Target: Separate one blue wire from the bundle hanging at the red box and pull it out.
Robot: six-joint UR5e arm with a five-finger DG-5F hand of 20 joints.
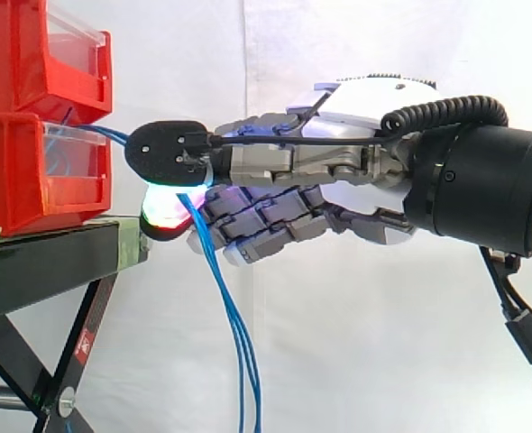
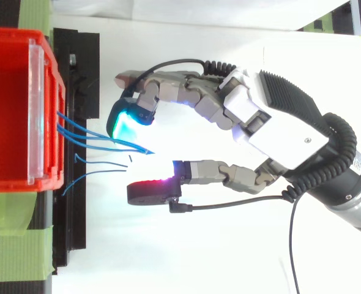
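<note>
Hand (image 2: 272, 122): wearing a smooth white shell over its back, carrying a ribbed black panel and one small dark screw.
Fingers (image 1: 275, 162): showing as chains of blocky grey metal links, with purple light spilling over the links nearest the tips.
Pads (image 2: 126, 122): sitting in thick, rounded black housings; one is glowing cyan-green, another is glowing red shading into magenta.
Arm (image 1: 491, 185): appearing as a wide matt black cylinder bearing a small screw, joining a silver ring.

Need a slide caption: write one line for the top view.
Robot hand brackets blue wires spilling from the red bin, glowing pads apart either side of them.
</note>
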